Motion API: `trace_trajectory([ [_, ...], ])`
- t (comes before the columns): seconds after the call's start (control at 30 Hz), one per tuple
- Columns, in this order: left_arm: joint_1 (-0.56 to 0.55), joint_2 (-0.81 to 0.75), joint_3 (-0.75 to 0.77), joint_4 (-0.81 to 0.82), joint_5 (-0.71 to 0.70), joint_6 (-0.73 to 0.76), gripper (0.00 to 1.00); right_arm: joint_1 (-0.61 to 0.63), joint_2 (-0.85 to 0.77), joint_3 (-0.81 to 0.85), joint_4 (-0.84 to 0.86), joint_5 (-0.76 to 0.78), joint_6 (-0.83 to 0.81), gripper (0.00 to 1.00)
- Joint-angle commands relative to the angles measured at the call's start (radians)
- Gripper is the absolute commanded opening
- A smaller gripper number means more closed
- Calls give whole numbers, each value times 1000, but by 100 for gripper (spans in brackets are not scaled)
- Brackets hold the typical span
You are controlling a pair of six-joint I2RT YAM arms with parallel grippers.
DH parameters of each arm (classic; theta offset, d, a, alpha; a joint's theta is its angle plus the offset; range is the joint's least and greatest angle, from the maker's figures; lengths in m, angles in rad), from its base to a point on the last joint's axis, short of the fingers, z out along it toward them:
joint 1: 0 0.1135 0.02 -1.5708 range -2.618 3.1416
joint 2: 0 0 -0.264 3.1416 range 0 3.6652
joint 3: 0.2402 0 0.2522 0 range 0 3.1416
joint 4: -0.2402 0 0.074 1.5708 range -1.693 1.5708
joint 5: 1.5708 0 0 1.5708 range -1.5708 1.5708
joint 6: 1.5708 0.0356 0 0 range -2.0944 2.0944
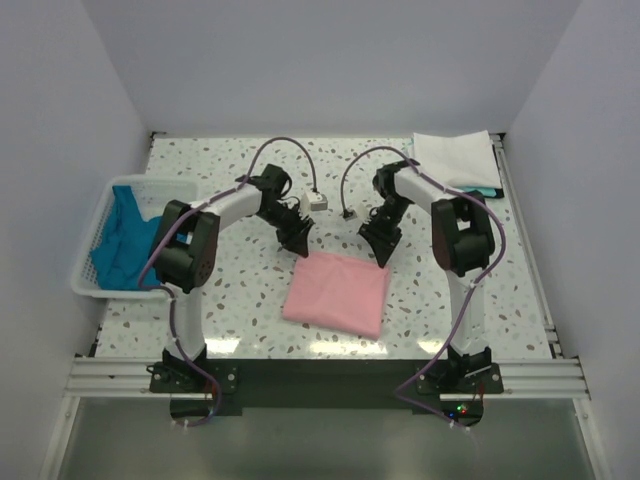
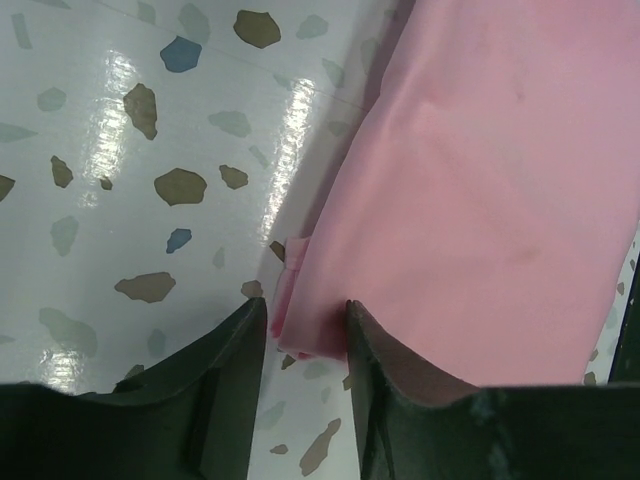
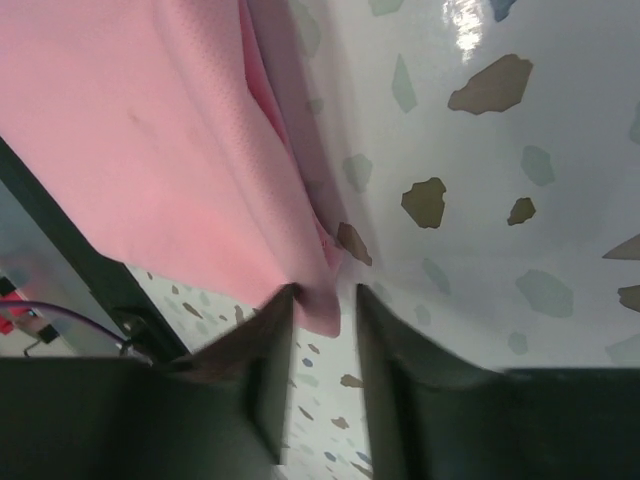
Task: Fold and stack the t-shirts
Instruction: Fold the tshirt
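Observation:
A light pink t-shirt [image 1: 336,290] lies folded into a rectangle on the table's near middle. My left gripper [image 1: 298,243] stands at its far left corner. In the left wrist view that corner [image 2: 312,330] sits between the fingers of the open left gripper [image 2: 307,325], close to both. My right gripper [image 1: 381,250] stands at the far right corner. There the pink corner [image 3: 322,290] lies in the open right gripper [image 3: 325,305], against one finger, with a gap to the other. A white t-shirt [image 1: 457,160] lies folded at the back right. Teal-blue t-shirts [image 1: 122,238] are bunched in the basket.
A white lattice basket [image 1: 95,225] stands at the table's left edge. Small wrist cameras with cables are mounted on the grippers. A teal edge [image 1: 487,191] shows under the white shirt. White walls close in three sides.

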Motion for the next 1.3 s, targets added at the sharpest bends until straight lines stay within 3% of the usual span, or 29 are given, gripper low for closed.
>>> trace_trajectory([
  [0.0, -1, -7, 15, -4, 36, 18, 40, 8, -54, -8, -247, 19, -35, 25],
  [0.03, -3, -10, 17, -6, 44, 20, 30, 8, -66, -5, -247, 21, -36, 18],
  [0.1, -3, -20, 26, -9, 65, 23, 19, 7, -85, 9, -244, 30, -32, 7],
  [0.13, -1, -29, 24, -6, 72, 28, 9, 8, -94, 11, -244, 39, -29, 6],
  [0.23, -3, -78, -5, 36, 84, 14, 0, 8, -131, 15, -243, 57, -36, 1],
  [0.47, -3, -51, -17, 66, 47, -9, 0, 7, -134, -80, -244, 105, -70, 0],
  [0.63, -3, 26, -5, 102, -25, -63, 0, 7, -36, -46, -117, 177, -3, 0],
  [0.93, 19, 95, -13, 203, -183, -241, 0, 11, 130, 116, 13, 288, 51, 1],
  [1.03, 42, 83, -14, 223, -239, -249, 0, 17, 171, 240, 24, 271, 73, 1],
  [1.27, 102, 118, 93, 199, -295, -244, 0, 16, 221, 357, 90, 288, 97, 2],
])
